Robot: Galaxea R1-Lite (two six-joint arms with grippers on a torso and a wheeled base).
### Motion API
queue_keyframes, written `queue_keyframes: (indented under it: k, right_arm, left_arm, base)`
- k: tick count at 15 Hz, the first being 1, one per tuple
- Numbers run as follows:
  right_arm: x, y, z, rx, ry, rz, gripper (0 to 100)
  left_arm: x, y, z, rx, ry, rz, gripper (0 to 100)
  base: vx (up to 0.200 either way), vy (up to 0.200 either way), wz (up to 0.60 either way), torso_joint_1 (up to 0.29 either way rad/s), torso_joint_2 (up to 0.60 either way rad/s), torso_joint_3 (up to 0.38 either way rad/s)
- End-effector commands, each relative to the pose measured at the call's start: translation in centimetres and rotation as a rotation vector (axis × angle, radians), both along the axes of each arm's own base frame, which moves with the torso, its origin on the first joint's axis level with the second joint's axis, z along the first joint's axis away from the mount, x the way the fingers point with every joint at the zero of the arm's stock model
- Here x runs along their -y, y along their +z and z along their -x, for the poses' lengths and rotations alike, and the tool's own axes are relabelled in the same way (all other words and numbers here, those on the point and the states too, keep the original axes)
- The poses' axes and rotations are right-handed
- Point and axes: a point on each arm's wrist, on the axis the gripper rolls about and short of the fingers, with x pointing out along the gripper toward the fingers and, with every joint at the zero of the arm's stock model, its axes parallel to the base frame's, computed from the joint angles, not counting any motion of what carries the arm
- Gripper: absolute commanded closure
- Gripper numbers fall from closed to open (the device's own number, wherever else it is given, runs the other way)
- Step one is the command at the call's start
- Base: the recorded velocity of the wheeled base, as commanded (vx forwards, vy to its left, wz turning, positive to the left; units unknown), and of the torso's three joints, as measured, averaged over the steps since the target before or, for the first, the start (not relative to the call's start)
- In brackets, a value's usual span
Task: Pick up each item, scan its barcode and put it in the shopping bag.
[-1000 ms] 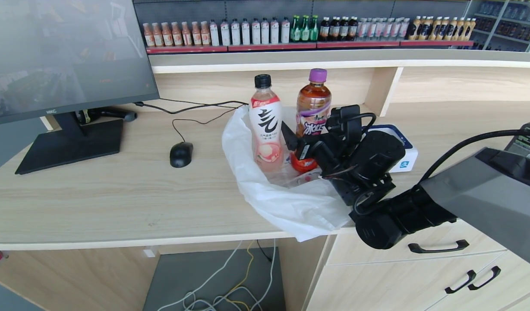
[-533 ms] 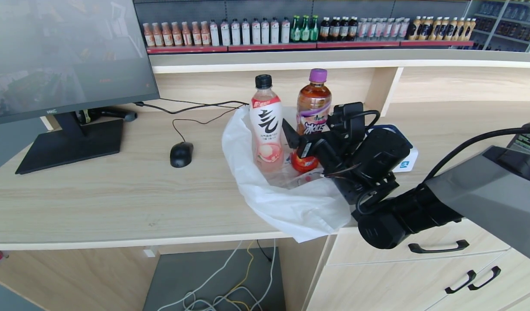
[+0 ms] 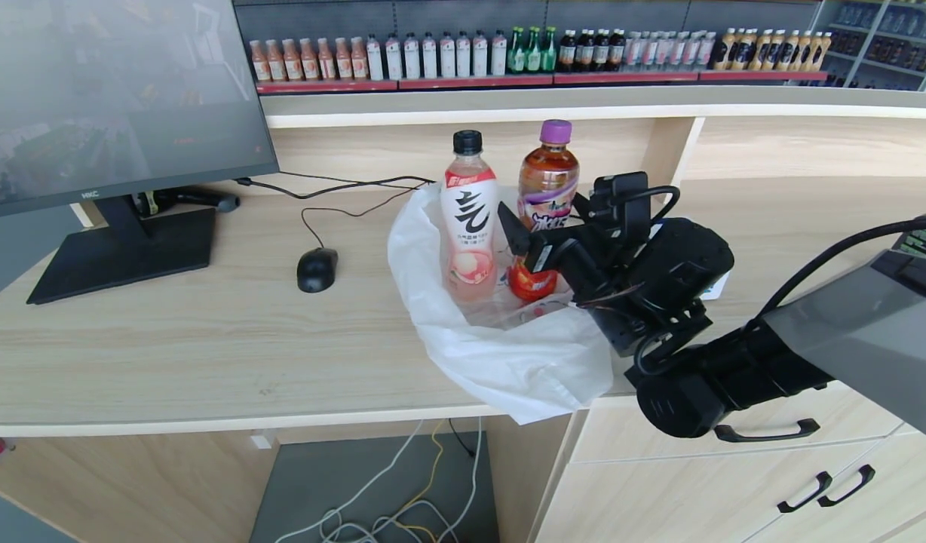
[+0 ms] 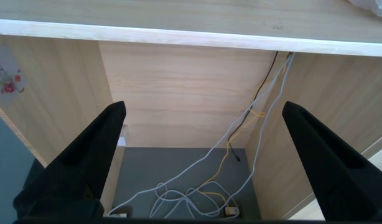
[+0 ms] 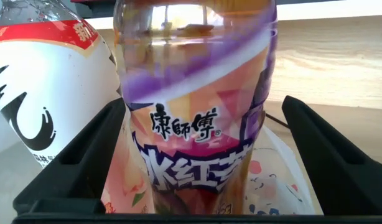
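Handling note for the tea bottle (image 3: 547, 188): it appears full, so expect moderate weight. The plastic wall looks stiff enough to clamp, but it is smooth and the glossy label may slip. The best hold is judged to be across the labelled mid-body, below the shoulder, where the sides run straight. The bottle is clear plastic with amber liquid, a purple cap and a purple, pink and white label. It stands upright inside the white shopping bag (image 3: 508, 362) on the tabletop (image 3: 206, 332), just beside the pink bottle (image 3: 469, 226) with the black cap. The bag looks like thin, soft film and likely gives no support. The right gripper (image 5: 203, 109) has its jaws spread wide, one on either side of the tea bottle, apparently not clamped on it. The left gripper (image 4: 203, 109) hangs below the tabletop edge, jaws wide, holding nothing.
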Motion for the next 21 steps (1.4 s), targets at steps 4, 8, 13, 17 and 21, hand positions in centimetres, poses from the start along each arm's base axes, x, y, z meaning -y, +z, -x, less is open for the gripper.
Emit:
queue_keyframes:
  k: [4, 8, 13, 17, 21]
  right_arm:
    - [1.0, -0.2, 1.8, 0.004, -0.003, -0.005, 0]
    - [1.4, 0.5, 2.3, 0.023, -0.005, -0.018, 0]
    - [1.2, 1.7, 4.0, 0.037, 0.020, -0.020, 0]
    - [2.4, 2.4, 6.2, 0.031, 0.021, -0.011, 0]
    - [4.2, 1.5, 8.9, -0.019, 0.020, 0.019, 0]
  left_arm:
    - [0.0, 0.0, 0.0, 0.000, -0.001, 0.001, 0]
    - [0.0, 0.0, 0.0, 0.000, -0.001, 0.001, 0]
    - [0.0, 0.0, 0.0, 0.000, 0.001, 0.001, 0]
    - [0.0, 0.0, 0.0, 0.000, 0.001, 0.001, 0]
    - [0.0, 0.0, 0.0, 0.000, -0.001, 0.001, 0]
  base:
    - [0.000, 0.000, 0.00, 0.000, 0.00, 0.000]
    - [0.000, 0.000, 0.00, 0.000, 0.00, 0.000]
    - [0.000, 0.000, 0.00, 0.000, 0.00, 0.000]
    - [0.000, 0.000, 0.00, 0.000, 0.00, 0.000]
    - [0.000, 0.000, 0.00, 0.000, 0.00, 0.000]
